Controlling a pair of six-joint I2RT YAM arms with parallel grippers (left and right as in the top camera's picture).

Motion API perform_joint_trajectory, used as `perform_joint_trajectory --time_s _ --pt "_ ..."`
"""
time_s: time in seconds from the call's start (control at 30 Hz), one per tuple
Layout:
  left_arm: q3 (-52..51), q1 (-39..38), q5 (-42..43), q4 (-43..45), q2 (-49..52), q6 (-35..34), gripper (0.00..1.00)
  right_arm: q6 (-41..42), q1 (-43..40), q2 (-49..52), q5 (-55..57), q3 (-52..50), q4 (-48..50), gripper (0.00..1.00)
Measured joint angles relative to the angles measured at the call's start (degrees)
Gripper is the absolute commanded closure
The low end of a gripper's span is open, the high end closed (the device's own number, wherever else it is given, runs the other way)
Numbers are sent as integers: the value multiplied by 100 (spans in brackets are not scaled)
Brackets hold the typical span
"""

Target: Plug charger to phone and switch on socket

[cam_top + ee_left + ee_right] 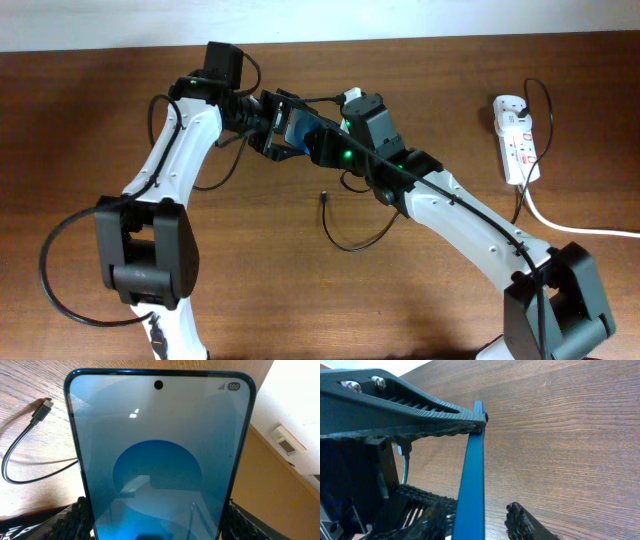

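Note:
The phone [296, 130] is held up above the table's far middle, between both arms. In the left wrist view its blue screen [160, 460] fills the frame, and my left gripper [155, 522] is shut on its two long edges. My left gripper also shows in the overhead view [274, 124]. In the right wrist view the phone is seen edge-on [472, 475] between the jaws of my right gripper [482, 520], which is open with a gap on one side. The charger cable [345, 235] lies loose on the table, its plug tip [324, 196] free and also visible in the left wrist view [44, 409]. The socket [515, 135] lies at the far right.
The socket's thick white cord [570, 225] runs off to the right edge. A thin black cable [538, 110] loops over the socket. The robots' black cables [60, 270] hang at the left. The table edge [285, 457] shows on the right in the left wrist view.

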Motion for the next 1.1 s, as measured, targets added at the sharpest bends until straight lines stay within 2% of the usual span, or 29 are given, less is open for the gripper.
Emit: perform_joint_trajectory --time_s 0.07,0.13,0.57,0.77,0.87,0.97,1.03,1.1 --pt "0 0 0 0 0 -2 100 -9 0 0 2 0 0 69" --pt "0 0 0 0 0 -2 100 -22 0 0 0 0 2 96" --pt "0 4 26 37 0 44 100 138 -90 0 -83 4 42 96" --pt "28 11 188 155 0 479 98 181 -450 -2 -800 4 55 96" --pt "39 90 184 166 0 1108 87 382 -737 -11 -861 7 13 96" --pt "42 179 168 181 0 1397 84 481 -935 -11 -815 7 -2 96" --pt "42 184 170 181 0 1515 78 492 -916 -11 -824 7 -2 96" --pt "42 175 170 186 0 1617 69 516 -925 -11 -846 7 -4 96"
